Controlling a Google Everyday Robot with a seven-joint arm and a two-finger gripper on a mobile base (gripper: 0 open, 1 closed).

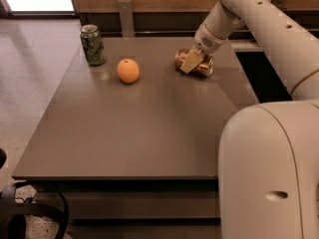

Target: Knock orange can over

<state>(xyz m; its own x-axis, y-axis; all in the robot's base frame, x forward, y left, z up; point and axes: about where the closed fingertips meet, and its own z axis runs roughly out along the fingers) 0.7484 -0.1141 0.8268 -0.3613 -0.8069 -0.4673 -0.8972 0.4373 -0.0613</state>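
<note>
- Camera view: the table (149, 128), a dark flat top, fills most of the scene.
- White robot body (269, 173) stands at the table's near right corner; its arm (259, 19) reaches over the table's far right side.
- Green can (92, 45) stands upright at the table's far left corner.
- Orange can (205, 66) lies on its side on the table's far right part.
- Orange fruit (128, 70) sits on the table's far left part, near the green can.
- End effector (191, 61) is low over the table, touching the orange can; whether it is open or closed cannot be told.
</note>
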